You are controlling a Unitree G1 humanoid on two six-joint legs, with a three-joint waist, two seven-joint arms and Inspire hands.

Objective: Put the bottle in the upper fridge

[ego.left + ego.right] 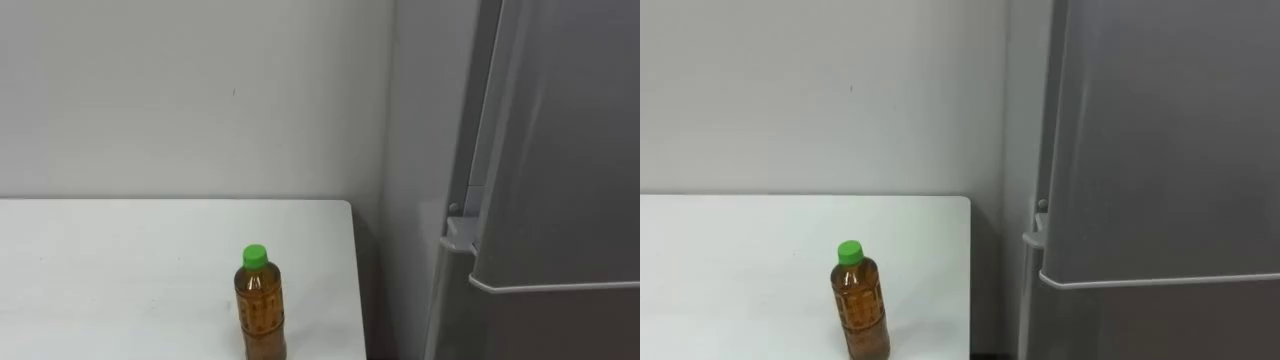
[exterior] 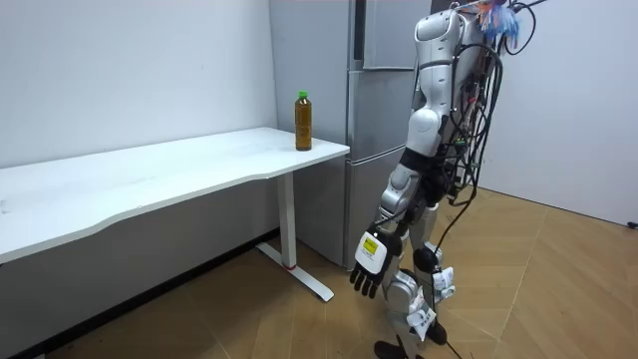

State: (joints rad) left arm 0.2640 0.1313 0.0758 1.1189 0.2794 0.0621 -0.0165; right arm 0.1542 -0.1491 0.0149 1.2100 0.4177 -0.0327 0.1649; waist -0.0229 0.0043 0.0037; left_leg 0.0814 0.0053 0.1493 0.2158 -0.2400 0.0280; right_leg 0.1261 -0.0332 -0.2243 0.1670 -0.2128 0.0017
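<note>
Though bottle [image 1: 262,308] is cropped at base | left hand [image 2: 367,265] hangs slack — empty | fridge [image 1: 560,180] shut

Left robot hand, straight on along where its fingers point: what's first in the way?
The floor. The left robot hand hangs beside the leg with its fingers pointing down, and nothing shows between them and the boards, as far as depth can be judged from the room view.

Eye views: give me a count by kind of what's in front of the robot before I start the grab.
Bottles: 1, the green-capped bottle, upright on the table.
Tables: 1, the white table.
Fridges: 1, the grey fridge, to the table's right.
Total: 3.
</note>
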